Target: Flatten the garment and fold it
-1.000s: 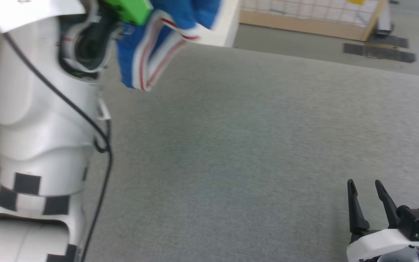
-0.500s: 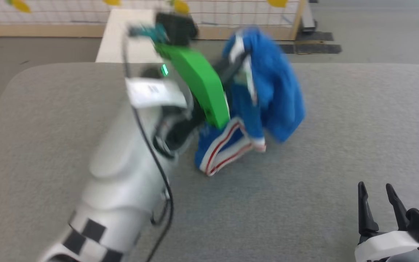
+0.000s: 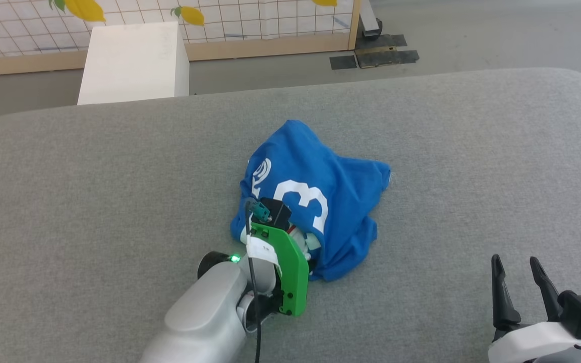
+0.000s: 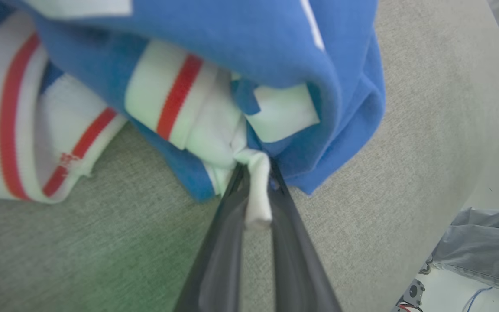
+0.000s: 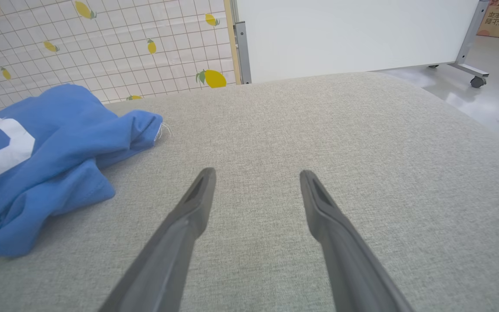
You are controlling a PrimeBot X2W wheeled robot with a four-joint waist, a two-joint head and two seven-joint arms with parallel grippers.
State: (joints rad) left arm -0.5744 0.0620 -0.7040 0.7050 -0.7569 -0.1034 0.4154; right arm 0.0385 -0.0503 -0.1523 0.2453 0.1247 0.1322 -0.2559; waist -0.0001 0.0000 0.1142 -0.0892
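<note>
A grey fabric surface is spreading before 1 white box; a lemon-print screen is standing behind.

I see the crumpled royal-blue cloth jersey bearing a white 3; its trim is white with red stripes. My left claw has dark grey fingers and a bright green plastic mount. The padded fabric counter is plain light grey; the backdrop screen is white-gridded with yellow lemons.

Quantities: one jersey; one left tool and one right tool, two in total; one white box; one grey desk; one lemon-print screen.
</note>
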